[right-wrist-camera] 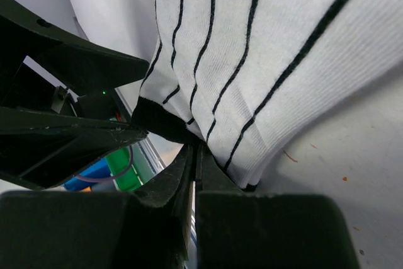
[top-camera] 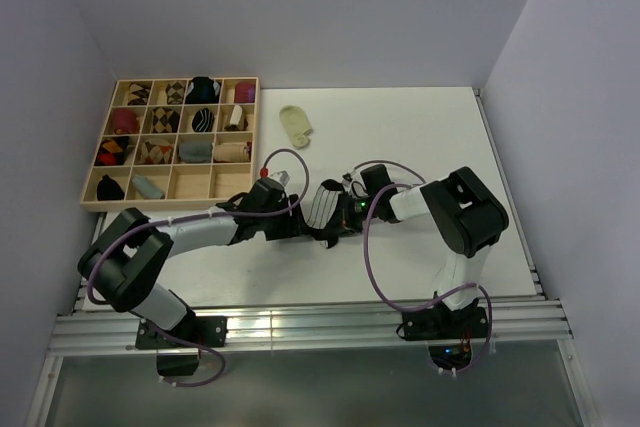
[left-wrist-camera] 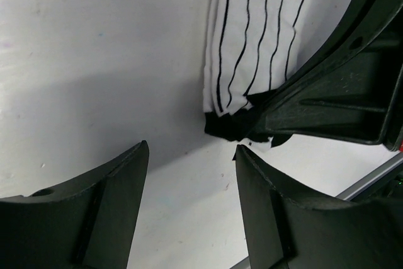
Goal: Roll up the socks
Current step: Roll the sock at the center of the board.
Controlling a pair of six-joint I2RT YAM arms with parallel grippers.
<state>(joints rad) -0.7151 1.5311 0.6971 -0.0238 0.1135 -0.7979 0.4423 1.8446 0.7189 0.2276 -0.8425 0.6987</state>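
Observation:
The white sock with thin black stripes [top-camera: 323, 205] lies bunched on the table between my two grippers. My right gripper [top-camera: 342, 219] is shut on its black end; the right wrist view shows the jaws [right-wrist-camera: 194, 150] pressed together on the black edge, with striped fabric [right-wrist-camera: 264, 61] draped above them. My left gripper [top-camera: 303, 227] is open and empty just left of the sock. In the left wrist view its fingers [left-wrist-camera: 191, 149] straddle bare table below the sock's black end [left-wrist-camera: 236, 125]. The pale yellow-green sock [top-camera: 296, 125] lies flat at the back of the table.
A wooden compartment tray [top-camera: 165, 203] with several rolled socks stands at the back left. The right gripper's black body [left-wrist-camera: 340, 92] fills the right of the left wrist view. The table's metal front rail [top-camera: 300, 327] runs along the near edge.

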